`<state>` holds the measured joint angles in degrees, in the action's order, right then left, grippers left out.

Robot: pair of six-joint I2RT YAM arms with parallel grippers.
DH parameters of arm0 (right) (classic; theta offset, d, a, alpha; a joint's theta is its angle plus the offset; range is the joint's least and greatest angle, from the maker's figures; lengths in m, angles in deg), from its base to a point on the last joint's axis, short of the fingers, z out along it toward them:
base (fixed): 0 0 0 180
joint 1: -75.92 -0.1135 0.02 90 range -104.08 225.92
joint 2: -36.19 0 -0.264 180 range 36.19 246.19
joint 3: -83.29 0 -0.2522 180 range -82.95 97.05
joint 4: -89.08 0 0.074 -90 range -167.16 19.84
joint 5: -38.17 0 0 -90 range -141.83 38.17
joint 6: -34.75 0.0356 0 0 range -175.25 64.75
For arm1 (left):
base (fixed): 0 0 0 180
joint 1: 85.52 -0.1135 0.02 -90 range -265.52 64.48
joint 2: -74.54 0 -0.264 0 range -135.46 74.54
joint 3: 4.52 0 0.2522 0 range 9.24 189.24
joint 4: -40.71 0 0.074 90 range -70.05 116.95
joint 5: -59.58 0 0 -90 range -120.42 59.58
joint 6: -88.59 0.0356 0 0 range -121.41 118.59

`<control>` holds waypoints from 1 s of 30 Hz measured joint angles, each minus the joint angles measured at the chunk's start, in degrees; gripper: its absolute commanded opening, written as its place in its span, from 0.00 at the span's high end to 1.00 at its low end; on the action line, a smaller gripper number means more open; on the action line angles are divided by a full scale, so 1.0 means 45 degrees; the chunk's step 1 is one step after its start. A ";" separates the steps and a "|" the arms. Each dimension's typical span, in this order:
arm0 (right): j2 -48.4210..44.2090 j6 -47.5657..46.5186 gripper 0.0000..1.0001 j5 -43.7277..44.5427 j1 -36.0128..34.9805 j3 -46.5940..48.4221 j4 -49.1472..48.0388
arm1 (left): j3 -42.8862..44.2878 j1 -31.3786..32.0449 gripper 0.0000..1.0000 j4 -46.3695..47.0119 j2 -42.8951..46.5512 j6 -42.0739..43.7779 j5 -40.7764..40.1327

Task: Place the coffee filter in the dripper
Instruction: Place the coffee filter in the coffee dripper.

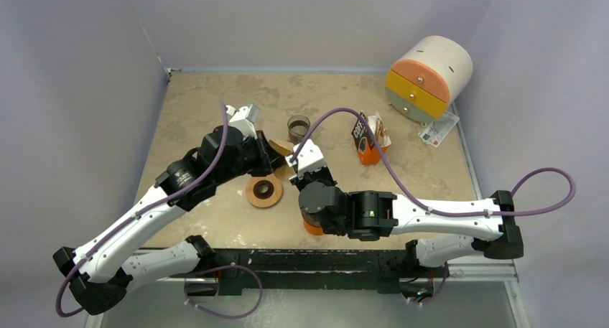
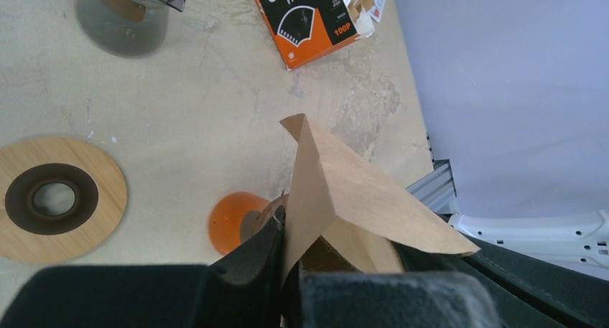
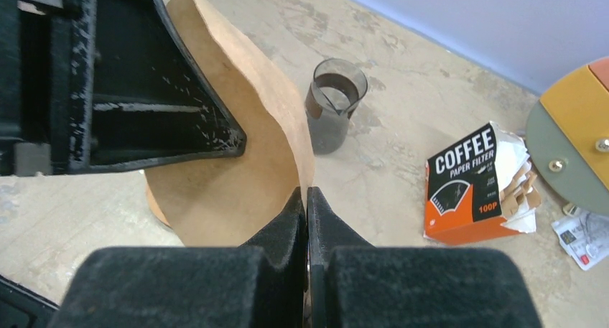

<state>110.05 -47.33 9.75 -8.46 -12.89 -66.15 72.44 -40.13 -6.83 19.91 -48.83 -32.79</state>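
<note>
So both arms have the filter (image 2: 352, 199) up off the counter (image 1: 201, 105), about mid-counter. The left end effector (image 2: 287, 252) is clamped right down on the paper's folded edge, and the paper fans out past its fingers to a sharp top corner. The right end effector (image 3: 307, 212) is pinched shut on the opposite edge, jaws meeting with just the paper between them, so the filter is stretched between the two. The orange dripper (image 2: 233, 220) sits on the counter below and just beside the filter. In the top view it's mostly tucked under the right wrist, close to the near edge of the counter. The wooden disc (image 1: 263, 191) with the dark ring lies flat just left of the dripper, near it but not touching as far as I can tell. Behind the filter there's the glass (image 3: 334, 102) standing upright, and to its right the filter box (image 3: 467, 184) with papers sticking out of its torn end. The round drawer unit (image 1: 429, 77) fills the far right corner against the wall, with a paper tag (image 1: 438, 130) at the right edge. The roomiest bare stretches are the far left of the counter and the near right, in front of the box.
</note>
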 measured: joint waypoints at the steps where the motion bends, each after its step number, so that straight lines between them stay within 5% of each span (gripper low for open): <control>1: 0.0000 0.0170 0.96 0.0049 0.0000 0.0000 0.0185 | 0.0049 0.0000 1.00 -0.0107 -0.0024 0.0000 0.0044; 10: -0.0005 0.1413 0.68 -0.0146 0.0000 0.0019 0.1447 | 0.0607 0.0000 1.00 -0.0860 -0.0593 0.0117 0.0471; 30: 0.1350 0.1676 0.67 -0.0627 0.0364 0.1030 0.1797 | 0.0903 0.0000 1.00 -0.1851 -0.1175 0.0797 0.1132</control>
<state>116.13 -39.79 6.93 -6.82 -8.25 -58.07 76.51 -40.13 -15.15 14.62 -45.24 -27.70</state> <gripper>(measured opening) 0.346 0.002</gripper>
